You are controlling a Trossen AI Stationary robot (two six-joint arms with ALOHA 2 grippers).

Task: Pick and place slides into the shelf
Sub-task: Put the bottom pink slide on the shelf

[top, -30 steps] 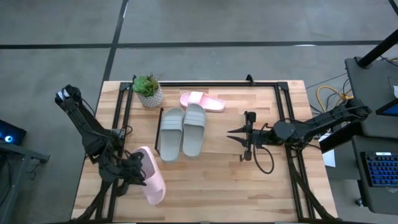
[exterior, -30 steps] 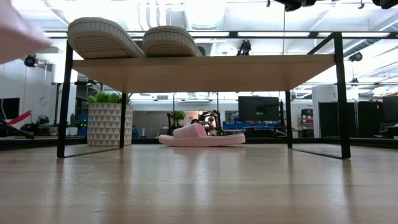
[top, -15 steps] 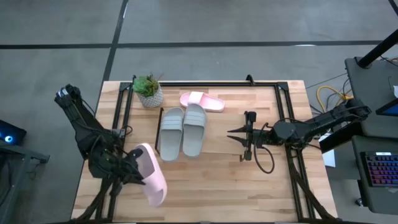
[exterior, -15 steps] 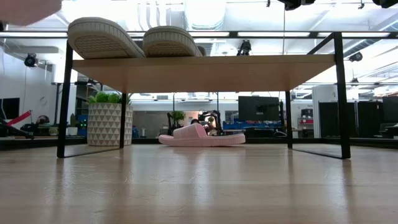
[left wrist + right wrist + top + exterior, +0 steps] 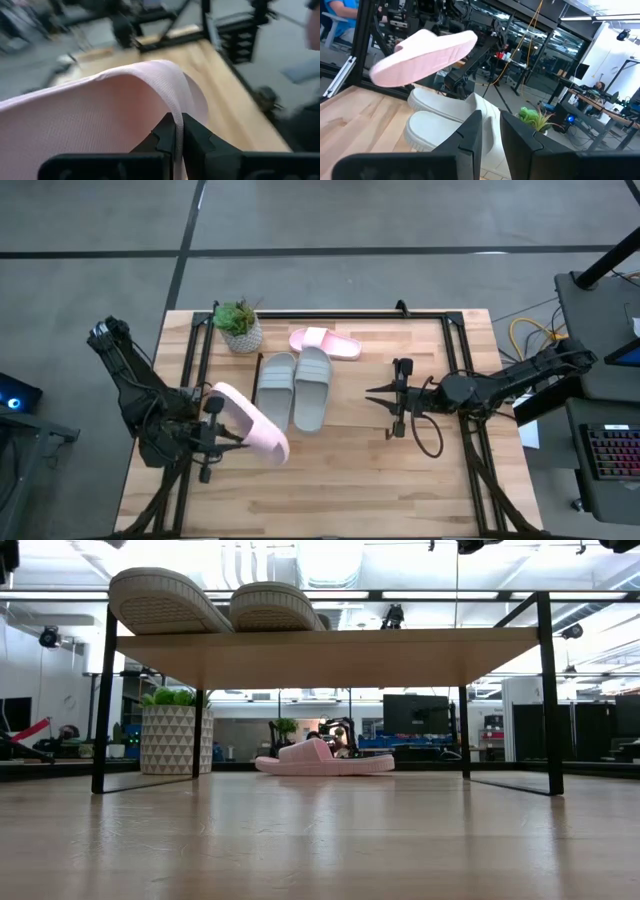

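My left gripper (image 5: 215, 432) is shut on a pale pink slide (image 5: 250, 423), held in the air over the table's left part, just left of the shelf. The right wrist view shows that slide (image 5: 425, 57) aloft, lying flat and slightly slanted. Two grey slides (image 5: 293, 390) rest side by side on the left end of the shelf's board (image 5: 330, 655). A second pink slide (image 5: 325, 342) lies sole down on the table behind the shelf. My right gripper (image 5: 378, 402) hovers open at the shelf's right end, pointing toward the grey slides, with nothing between its fingers. My left gripper pinches a thin curved pink edge (image 5: 176, 107) at the slide's side between its two fingers (image 5: 162, 135). Whether that edge is strap or sole rim I cannot tell. The fingers come nearly level from the table's left. The slide is lifted clear and slants across the gripper.
A potted plant (image 5: 238, 326) stands at the far left, close to the shelf's far left corner. A black frame (image 5: 330, 313) runs along the table's edges. Bare wood lies in front of the shelf toward the near edge.
My left gripper has risen and rolled, keeping its hold. The pink slide has risen higher in the air near the front left. It has turned about and now slants in the air closer to the grey slides. My right arm has kept still.
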